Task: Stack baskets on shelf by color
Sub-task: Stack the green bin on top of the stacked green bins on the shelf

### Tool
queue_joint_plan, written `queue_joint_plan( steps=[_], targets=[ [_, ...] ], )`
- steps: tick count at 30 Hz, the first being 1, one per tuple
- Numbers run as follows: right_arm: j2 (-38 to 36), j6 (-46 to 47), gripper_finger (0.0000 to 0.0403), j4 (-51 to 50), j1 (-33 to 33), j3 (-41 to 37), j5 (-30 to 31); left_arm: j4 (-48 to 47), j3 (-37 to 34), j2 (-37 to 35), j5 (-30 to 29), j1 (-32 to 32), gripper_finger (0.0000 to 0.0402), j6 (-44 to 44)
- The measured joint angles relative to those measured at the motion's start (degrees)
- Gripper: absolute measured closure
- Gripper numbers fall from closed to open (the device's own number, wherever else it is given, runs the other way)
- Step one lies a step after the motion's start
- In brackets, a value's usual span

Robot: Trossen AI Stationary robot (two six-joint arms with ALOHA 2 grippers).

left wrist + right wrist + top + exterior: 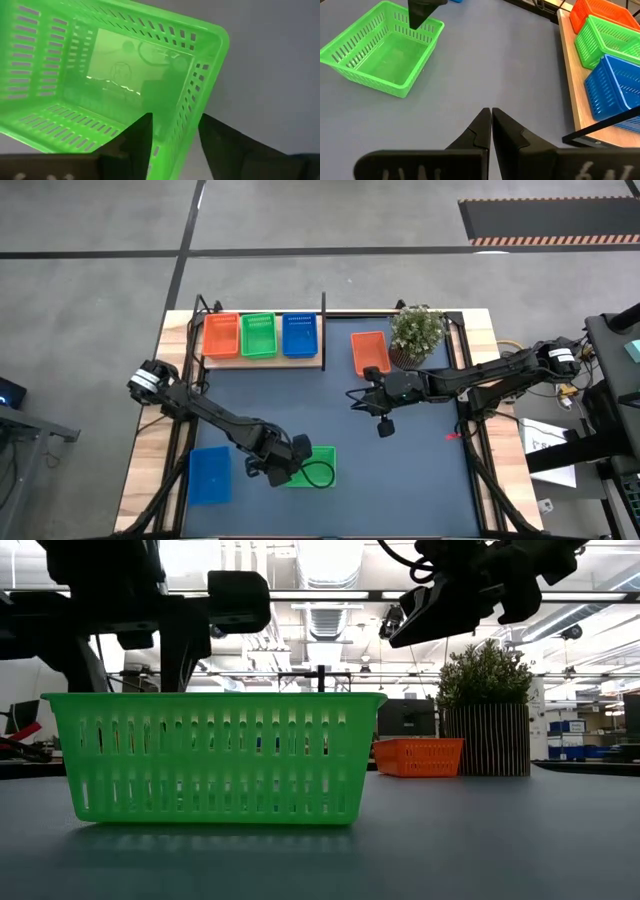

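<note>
the green basket [312,467] sits on the mat [400,470] near the front edge, its end wall between the parted, not yet clamped fingers of the left gripper [172,131]; thin mesh plastic looks light and flexible, so pinch the rim gently.

The green basket [100,75] is showing as glossy, translucent slotted plastic, its smooth floor catching reflections. The orange basket [600,15] and blue basket [615,92] are looking like the same mesh plastic. The shelf [575,105] is showing pale wood grain. The mat [510,65] is appearing matt and smooth.
</note>
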Motion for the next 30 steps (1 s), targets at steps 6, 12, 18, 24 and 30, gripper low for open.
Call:
queue_joint_plan(
  steps=[6,12,18,24,30],
  targets=[
    [0.0,0.0,0.0394,0.0,0.0,0.0,0.0,0.0,0.1,-0.1,0.0,0.1,0.0332,-0.4],
    [0.0,0.0,0.0394,0.0,0.0,0.0,0.0,-0.1,0.2,-0.1,-0.6,0.1,0.0396,-0.5],
    [0.0,0.0,0.0394,0.0,0.0,-0.1,0.0,-2.0,1.1,-1.4,-7.8,-0.2,0.0399,-0.7],
    [0.0,0.0,0.0394,-0.5,0.0,-0.4,0.0,-12.4,6.3,-5.0,-20.9,-0.3,0.0400,-11.7],
    [-0.6,1.7,0.0394,-2.4,0.0,-0.4,0.5,-25.8,10.9,-10.4,-31.4,0.9,0.0401,-25.8]
  ],
)
